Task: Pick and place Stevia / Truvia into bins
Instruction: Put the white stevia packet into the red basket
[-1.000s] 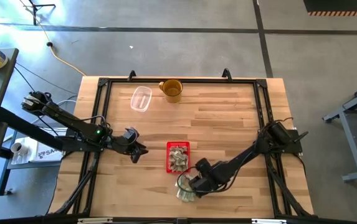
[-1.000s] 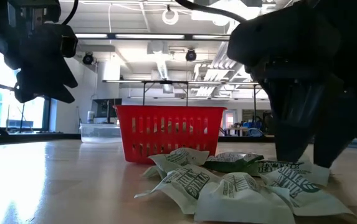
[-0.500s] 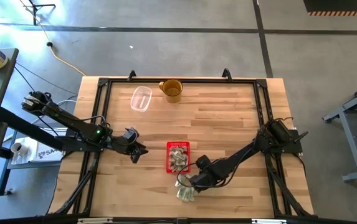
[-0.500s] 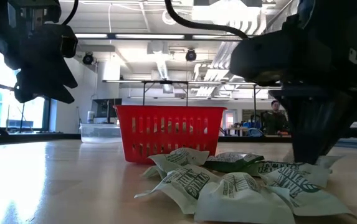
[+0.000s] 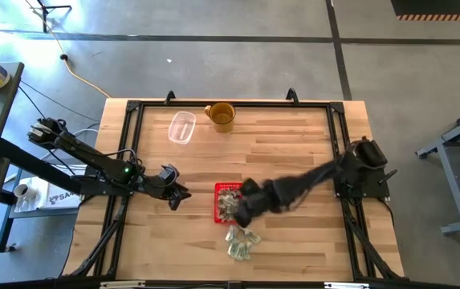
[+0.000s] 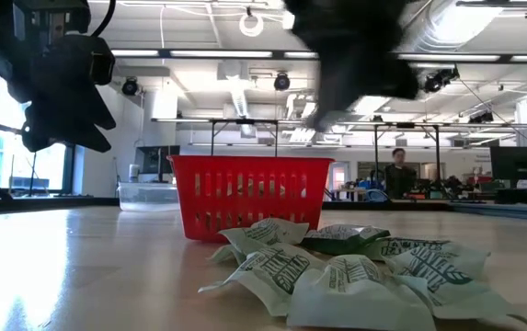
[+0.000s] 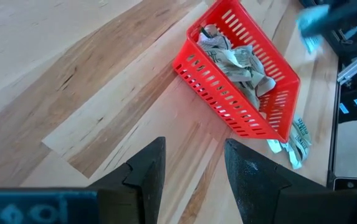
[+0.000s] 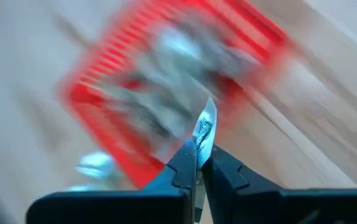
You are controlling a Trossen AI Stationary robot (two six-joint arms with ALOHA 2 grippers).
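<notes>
The red bin [image 5: 230, 201] stands mid-table with several pale green and white packets inside [image 7: 237, 59]. More Stevia packets lie in a loose pile [image 5: 242, 243] on the wood just in front of it, and they fill the foreground of the low view [image 6: 355, 267]. My right gripper [image 5: 242, 210], blurred, hangs over the bin's near right part, shut on one packet [image 8: 204, 127]. My left gripper [image 5: 177, 197] waits open to the left of the bin, above the table, with nothing between its fingers [image 7: 194, 168]. My right gripper pinches one end of a single packet [image 8: 202, 142] between its two fingertips. The fingers slant steeply down from the table's right. The rest of the packet sticks out past the tips, edge-on to the wrist camera. It is lifted clear, above the red bin [image 8: 166, 81].
A clear plastic container [image 5: 182, 127] and a yellow-brown mug [image 5: 221, 116] stand at the table's far edge. Black frame rails [image 5: 125, 144] run along the table's sides. A person [image 6: 398, 170] shows far off in the room behind.
My right gripper has shut on a packet at the pile. It has then risen and swung toward the table's far and left side, over the red bin, rolling as it went. The packet is lifted clear of the pile.
</notes>
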